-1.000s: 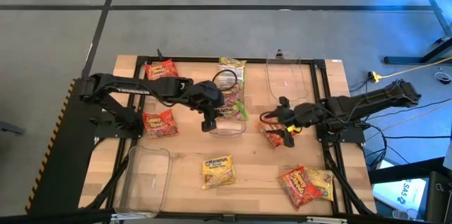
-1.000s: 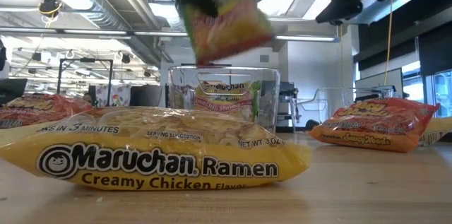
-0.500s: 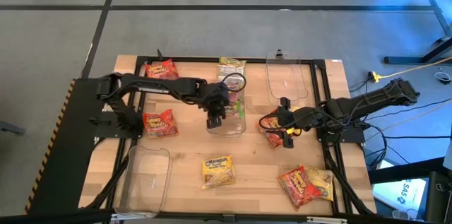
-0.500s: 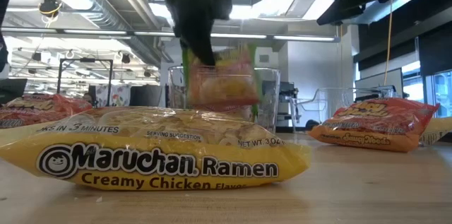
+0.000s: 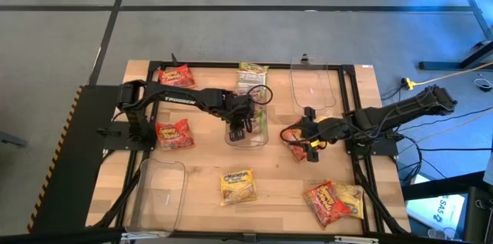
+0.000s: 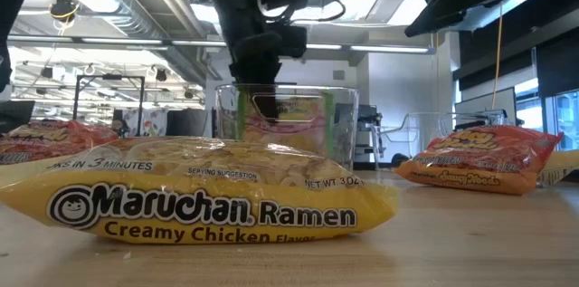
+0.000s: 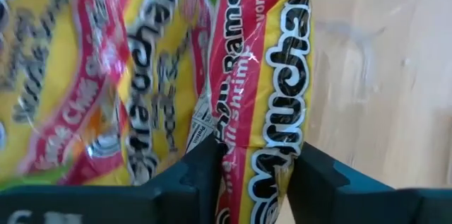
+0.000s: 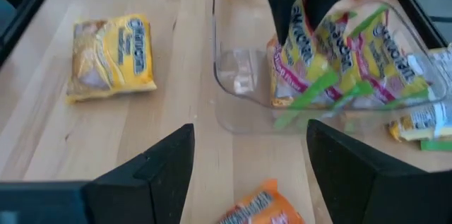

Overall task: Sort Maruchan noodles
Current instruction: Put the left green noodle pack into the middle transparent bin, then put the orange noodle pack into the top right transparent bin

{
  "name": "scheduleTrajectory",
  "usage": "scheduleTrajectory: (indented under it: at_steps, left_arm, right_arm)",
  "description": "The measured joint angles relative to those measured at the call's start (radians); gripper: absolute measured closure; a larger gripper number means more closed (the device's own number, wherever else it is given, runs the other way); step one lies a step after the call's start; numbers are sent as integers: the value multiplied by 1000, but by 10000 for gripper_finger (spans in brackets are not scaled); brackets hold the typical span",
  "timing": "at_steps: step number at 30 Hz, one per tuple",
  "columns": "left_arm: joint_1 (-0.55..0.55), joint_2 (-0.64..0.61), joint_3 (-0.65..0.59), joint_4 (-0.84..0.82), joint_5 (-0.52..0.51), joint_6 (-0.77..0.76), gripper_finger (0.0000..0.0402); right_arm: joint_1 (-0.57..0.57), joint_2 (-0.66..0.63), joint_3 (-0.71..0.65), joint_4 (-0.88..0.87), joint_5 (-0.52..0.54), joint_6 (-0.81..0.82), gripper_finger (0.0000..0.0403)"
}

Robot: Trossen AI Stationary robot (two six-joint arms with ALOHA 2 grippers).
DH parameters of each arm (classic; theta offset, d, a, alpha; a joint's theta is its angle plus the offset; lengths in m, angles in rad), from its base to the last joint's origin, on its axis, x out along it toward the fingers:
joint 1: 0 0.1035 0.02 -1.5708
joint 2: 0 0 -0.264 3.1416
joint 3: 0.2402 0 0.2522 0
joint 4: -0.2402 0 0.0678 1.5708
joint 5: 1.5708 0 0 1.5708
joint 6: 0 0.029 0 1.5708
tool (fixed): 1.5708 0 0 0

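Left end effector (image 5: 240, 126): down inside the middle clear bin (image 5: 248, 141), fingers either side of an upright green-trim packet (image 7: 258, 104), releasing it.
Right end effector (image 5: 307, 138): open, over a red packet (image 5: 296, 150).
Room: bare desk (image 5: 281, 182) near the bin.
Around: yellow packet (image 5: 238, 185) near; red packets (image 5: 174, 134) left.

Three clear bins (image 5: 159, 190) (image 5: 248, 127) (image 5: 314, 86); four red packets (image 5: 176, 75) (image 5: 174, 134) (image 5: 326, 204); two yellow packets (image 5: 238, 185) (image 5: 350, 198); green packets (image 5: 253, 80) in and by middle bin, number unclear; two arms
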Motion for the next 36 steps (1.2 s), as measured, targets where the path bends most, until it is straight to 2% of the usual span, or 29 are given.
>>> scheduleTrajectory:
  at_steps: [7, 13, 19, 26, 30, 36]
  left_arm:
    - [0, -5, 0, 3, -3, -48, 212]
    - [0, -90, 0, -52, -11, -51, 208]
    - [-43, -230, -9, -30, -29, -78, 208]
    - [-221, -333, -165, 246, -101, -142, 208]
    - [-324, -347, -269, 455, -157, -187, 208]
    - [-433, -328, -349, 689, -161, -211, 207]
  right_arm:
    - [0, 53, 0, -11, 3, 1, 160]
    - [0, 59, 0, -5, 28, -7, 160]
    - [0, 58, 0, -25, 50, -18, 160]
    - [5, 51, 0, -85, -38, 50, 160]
    - [41, 50, 0, -88, -23, 63, 160]
    - [163, 50, 0, -108, -14, 172, 160]
